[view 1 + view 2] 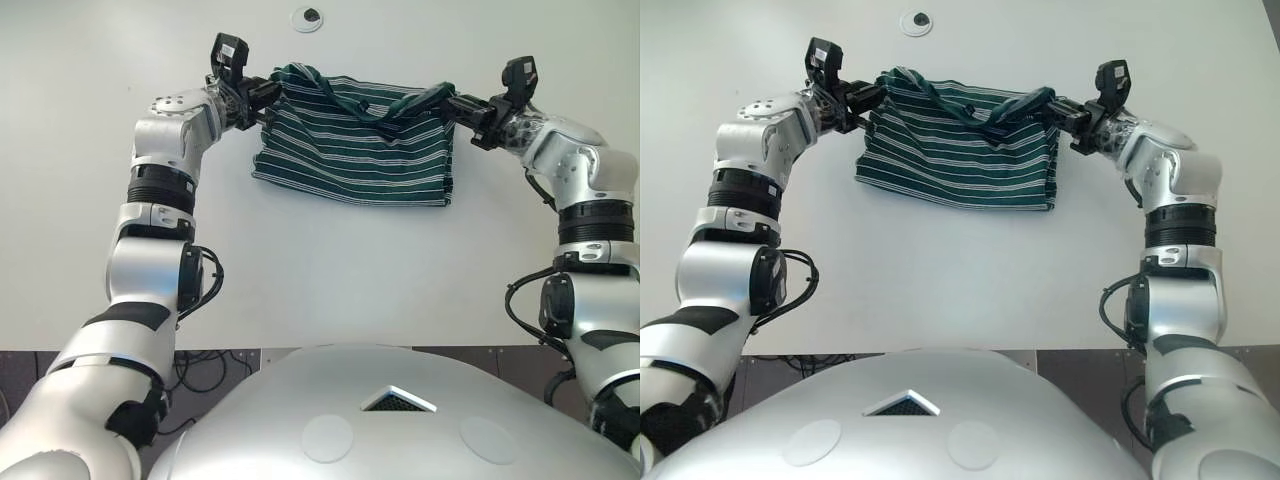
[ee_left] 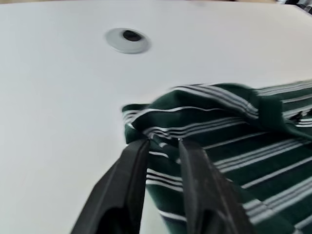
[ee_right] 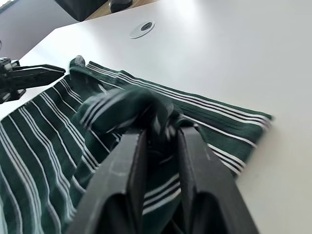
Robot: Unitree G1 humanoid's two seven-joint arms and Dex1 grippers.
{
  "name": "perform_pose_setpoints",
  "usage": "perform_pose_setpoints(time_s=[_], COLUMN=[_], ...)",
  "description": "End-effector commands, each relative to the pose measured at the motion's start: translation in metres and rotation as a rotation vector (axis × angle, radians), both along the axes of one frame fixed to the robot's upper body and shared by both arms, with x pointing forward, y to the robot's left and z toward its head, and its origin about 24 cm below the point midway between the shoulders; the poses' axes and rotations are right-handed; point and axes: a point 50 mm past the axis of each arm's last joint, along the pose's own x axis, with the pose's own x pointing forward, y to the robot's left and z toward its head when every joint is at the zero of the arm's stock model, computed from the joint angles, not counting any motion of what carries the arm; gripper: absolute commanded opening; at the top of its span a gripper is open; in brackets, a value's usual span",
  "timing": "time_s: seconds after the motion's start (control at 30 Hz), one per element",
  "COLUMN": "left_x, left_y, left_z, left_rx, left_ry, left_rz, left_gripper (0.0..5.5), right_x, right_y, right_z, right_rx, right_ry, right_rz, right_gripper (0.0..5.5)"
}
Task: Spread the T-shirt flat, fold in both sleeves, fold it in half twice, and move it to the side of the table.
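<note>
Green, white-striped T-shirt (image 1: 350,150), folded, toward the white table's (image 1: 320,280) far edge. Left gripper (image 1: 272,92) and right gripper (image 1: 436,98) each clamp a far corner, fingers closed on fabric.

T-shirt (image 1: 350,145) dark green, white stripes; table (image 1: 330,290) white.

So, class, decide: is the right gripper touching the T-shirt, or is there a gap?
Touching. The right wrist view shows the right gripper with its two fingers closed on a bunched fold of the T-shirt.
</note>
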Motion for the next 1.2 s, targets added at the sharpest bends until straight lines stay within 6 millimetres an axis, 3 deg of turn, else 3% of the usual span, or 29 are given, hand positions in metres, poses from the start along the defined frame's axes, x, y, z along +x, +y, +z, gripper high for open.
perform_pose_setpoints(time_s=[0.03,0.13,0.2,0.27,0.37,0.43,0.53,0.7,0.77,0.87,0.93,1.0,1.1,1.2], left_x=[0.008,0.012,0.011,0.005,-0.018,-0.037,-0.056,-0.080,-0.082,-0.069,-0.046,-0.023,0.004,0.015], left_y=[0.015,0.024,0.026,0.015,-0.016,-0.033,-0.037,-0.018,-0.004,0.012,0.020,0.017,-0.007,-0.026], left_z=[-0.001,0.009,0.016,0.027,0.032,0.026,0.014,-0.013,-0.027,-0.028,-0.018,-0.005,0.011,0.016], left_rx=[0.111,0.122,0.120,0.080,0.032,0.011,0.031,0.237,0.374,0.460,0.530,0.571,0.572,0.567], left_ry=[-0.036,-0.133,-0.216,-0.301,-0.332,-0.271,-0.158,0.017,0.077,0.079,0.024,-0.035,-0.112,-0.155], left_rz=[0.122,0.171,0.152,0.046,-0.213,-0.370,-0.477,-0.595,-0.598,-0.552,-0.491,-0.456,-0.435,-0.431], left_gripper=[1.08,1.08,1.08,1.14,0.71,0.40,0.02,0.02,0.02,0.02,0.02,0.02,0.02,0.02], right_x=[0.016,0.021,0.020,0.016,0.008,0.005,0.005,-0.002,-0.017,-0.050,-0.073,-0.090,-0.098,-0.095], right_y=[-0.012,-0.020,-0.015,-0.003,0.020,0.026,0.025,0.010,0.010,0.008,0.007,0.020,0.059,0.080], right_z=[0.000,0.005,0.009,0.011,0.007,-0.002,-0.013,-0.032,-0.039,-0.038,-0.032,-0.021,-0.003,0.010], right_rx=[-0.071,-0.103,-0.153,-0.199,-0.232,-0.283,-0.383,-0.591,-0.630,-0.644,-0.640,-0.564,-0.387,-0.305], right_ry=[-0.027,-0.099,-0.168,-0.242,-0.277,-0.251,-0.209,-0.141,-0.098,-0.031,0.015,0.016,-0.074,-0.144], right_rz=[-0.194,-0.261,-0.209,-0.093,0.085,0.144,0.176,0.266,0.442,0.780,0.989,1.117,1.166,1.119], right_gripper=[0.96,0.96,0.96,0.70,0.17,0.00,0.00,0.00,0.00,0.00,0.00,0.00,0.00,0.00])
